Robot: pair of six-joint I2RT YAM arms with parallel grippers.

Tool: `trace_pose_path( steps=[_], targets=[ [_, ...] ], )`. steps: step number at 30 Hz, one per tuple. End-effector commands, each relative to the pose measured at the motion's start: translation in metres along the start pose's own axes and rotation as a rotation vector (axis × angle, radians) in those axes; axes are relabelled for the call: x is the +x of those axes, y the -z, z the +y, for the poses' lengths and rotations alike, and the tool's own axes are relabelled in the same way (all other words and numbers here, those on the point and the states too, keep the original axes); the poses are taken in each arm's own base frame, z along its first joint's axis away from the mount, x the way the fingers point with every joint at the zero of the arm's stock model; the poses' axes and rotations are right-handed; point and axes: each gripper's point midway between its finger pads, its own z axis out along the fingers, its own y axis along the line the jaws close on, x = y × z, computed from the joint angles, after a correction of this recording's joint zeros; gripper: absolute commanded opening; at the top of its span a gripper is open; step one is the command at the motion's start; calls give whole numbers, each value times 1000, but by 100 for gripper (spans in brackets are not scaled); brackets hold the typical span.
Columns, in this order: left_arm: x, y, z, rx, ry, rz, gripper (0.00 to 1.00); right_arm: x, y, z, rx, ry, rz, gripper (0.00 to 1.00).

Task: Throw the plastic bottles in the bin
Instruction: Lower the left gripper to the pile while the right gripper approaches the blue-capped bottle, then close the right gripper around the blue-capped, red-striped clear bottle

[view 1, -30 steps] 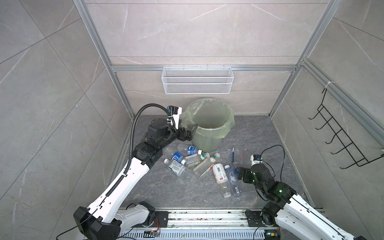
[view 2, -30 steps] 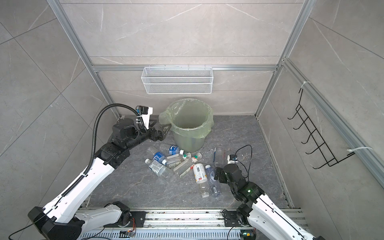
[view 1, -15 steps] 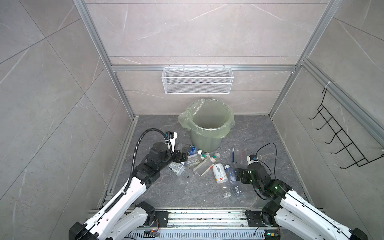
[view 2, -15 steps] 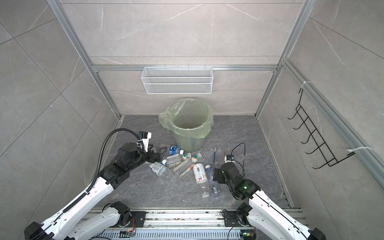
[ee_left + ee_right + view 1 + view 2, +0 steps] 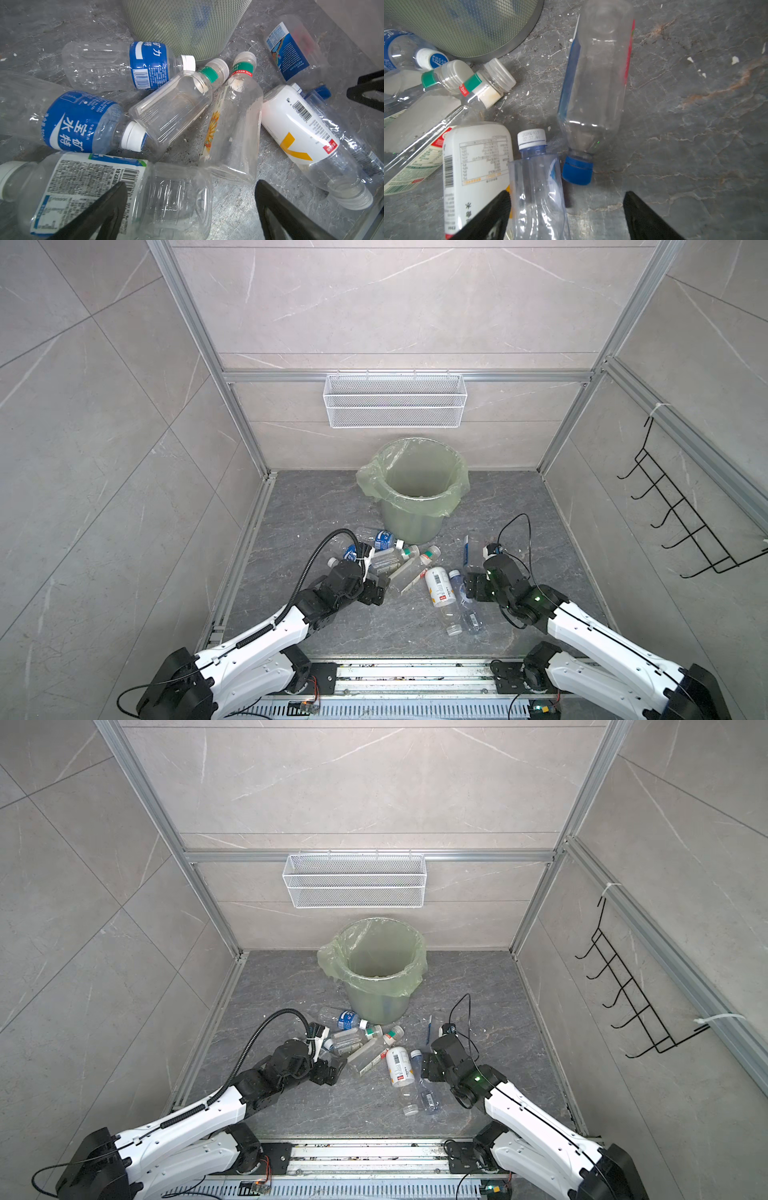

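Nearly all plastic bottles (image 5: pixel 440 587) lie heaped on the worktop (image 5: pixel 316 506) just before the bin (image 5: pixel 409 526). Left claw (image 5: pixel 190 187) and right claw (image 5: pixel 566 194) gape, each straddling one, nothing grasped.

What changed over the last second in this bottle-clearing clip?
The left gripper moved from the bin rim back down to the plastic bottles, jaws open over a white-labelled bottle. The right gripper edged toward the pile, jaws apart around a clear white-capped bottle. Nothing visibly grasped or released; bottles and bin stayed put.
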Motion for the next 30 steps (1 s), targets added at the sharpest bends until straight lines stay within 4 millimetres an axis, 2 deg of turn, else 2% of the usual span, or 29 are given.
trace_pose_path(
  steps=[1, 3, 9, 16, 22, 30],
  targets=[
    [-14, 0, -4, 0, -64, -72, 98, -25, -1, 2, 54, -17, -37, 91],
    [-8, -1, -3, 0, -74, -69, 98, -34, -6, 3, 86, -18, -29, 93],
    [-13, -1, 0, -23, -100, -69, 98, -58, -25, 3, 133, -60, -8, 95],
    [-13, -1, 0, -23, -101, -69, 98, -79, -46, -10, 175, -99, 6, 96],
    [-11, -5, -3, -14, -99, -49, 98, -86, -66, -24, 197, -104, 36, 92],
    [-10, -10, -2, -21, -95, -29, 98, -83, -85, -25, 166, -94, 70, 89]
  ],
)
